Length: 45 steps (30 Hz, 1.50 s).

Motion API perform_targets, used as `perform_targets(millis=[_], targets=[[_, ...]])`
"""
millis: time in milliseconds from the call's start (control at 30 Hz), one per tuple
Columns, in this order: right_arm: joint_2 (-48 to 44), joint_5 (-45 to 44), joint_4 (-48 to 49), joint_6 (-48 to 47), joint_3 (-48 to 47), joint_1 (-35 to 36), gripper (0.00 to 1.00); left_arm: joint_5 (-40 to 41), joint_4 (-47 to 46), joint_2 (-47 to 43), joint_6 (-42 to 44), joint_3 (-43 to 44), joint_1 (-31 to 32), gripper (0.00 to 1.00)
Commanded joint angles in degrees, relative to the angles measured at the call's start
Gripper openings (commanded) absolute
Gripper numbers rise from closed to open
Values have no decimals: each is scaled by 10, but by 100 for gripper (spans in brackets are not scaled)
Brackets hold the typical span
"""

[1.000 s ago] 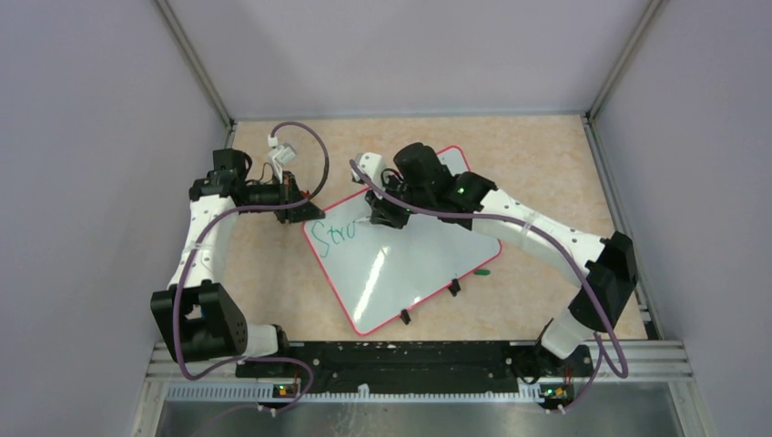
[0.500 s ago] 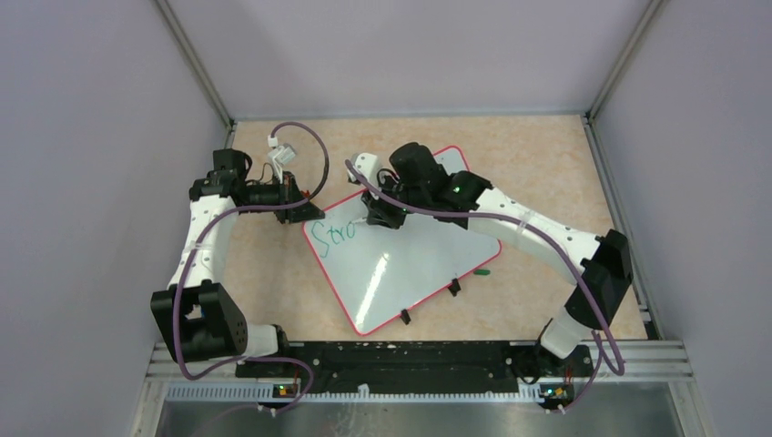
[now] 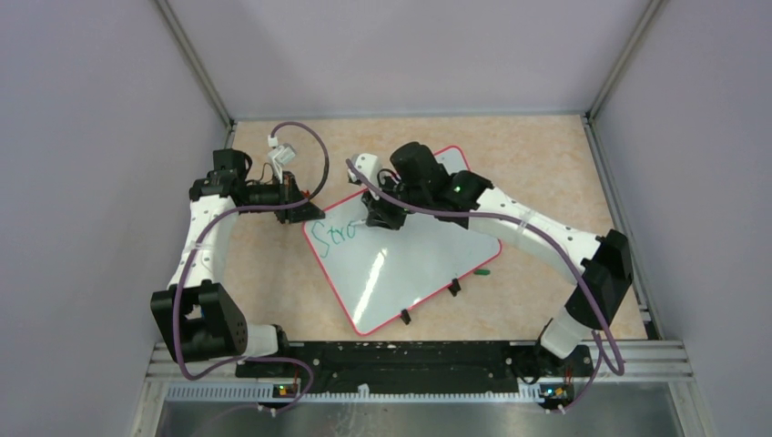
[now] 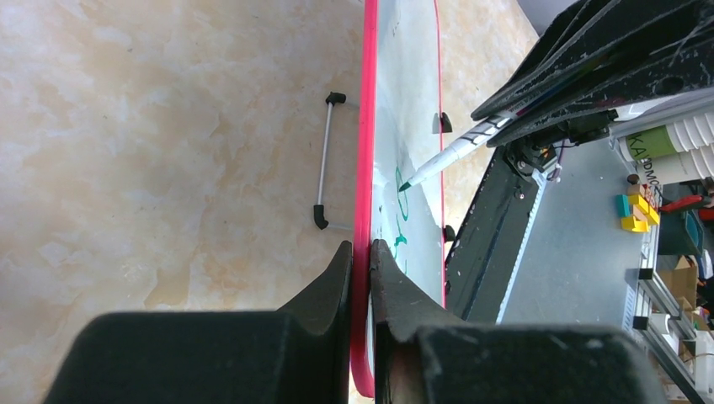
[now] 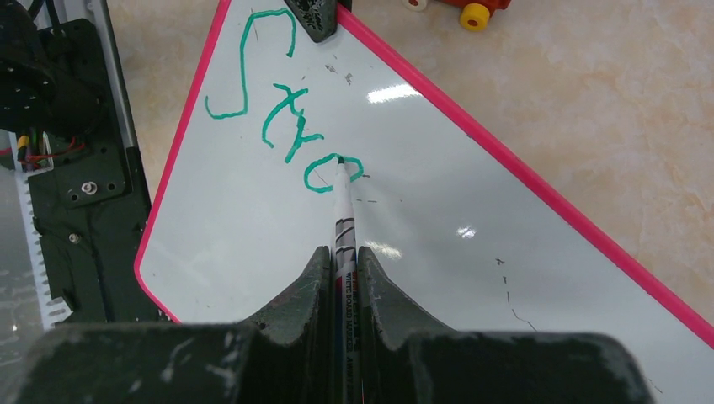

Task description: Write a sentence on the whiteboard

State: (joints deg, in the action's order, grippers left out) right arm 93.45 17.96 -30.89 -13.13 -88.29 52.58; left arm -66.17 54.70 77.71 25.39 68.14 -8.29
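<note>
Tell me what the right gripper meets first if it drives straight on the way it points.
The whiteboard: the marker shut in the right gripper leads, and its tip seems to rest on the board at the last green letter.

The worktop (image 3: 546, 164) is pale tan with cloudy marks, like stone. The whiteboard (image 3: 410, 264) lies on it, turned at a slant. It sits right under the right hand (image 3: 378, 218), and one corner reaches the left hand (image 3: 312, 210). A small green thing (image 3: 482, 271) lies on the worktop just beside the board's rim, well away from both hands. A thin silver bar (image 4: 322, 160) with black ends lies just beside the rim too, ahead of the left hand.
</note>
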Motion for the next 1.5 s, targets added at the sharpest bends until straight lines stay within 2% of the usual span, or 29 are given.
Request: perform_targets(millis=[0, 300, 633, 800, 967, 1033, 1367, 1467], targets=[[-39, 25, 13, 10, -9, -16, 0, 14, 3, -12, 20, -6, 6, 0], [-52, 48, 7, 14, -3, -37, 0, 18, 56, 14, 102, 27, 6, 0], [-72, 89, -11, 12, 11, -39, 0, 51, 39, -23, 136, 1, 7, 0], [-80, 105, -15, 11, 19, -38, 0, 53, 35, -30, 129, 4, 7, 14], [-87, 112, -21, 7, 25, -39, 0, 51, 26, -27, 109, 14, 7, 33], [-90, 104, -21, 1, 29, -39, 0, 47, 19, -26, 100, 16, 7, 35], [-70, 38, -6, -21, 21, -38, 0, 18, 12, -9, 76, 30, 9, 35], [-59, 30, 0, -24, 16, -38, 0, 19, 13, -10, 75, 29, 11, 31]])
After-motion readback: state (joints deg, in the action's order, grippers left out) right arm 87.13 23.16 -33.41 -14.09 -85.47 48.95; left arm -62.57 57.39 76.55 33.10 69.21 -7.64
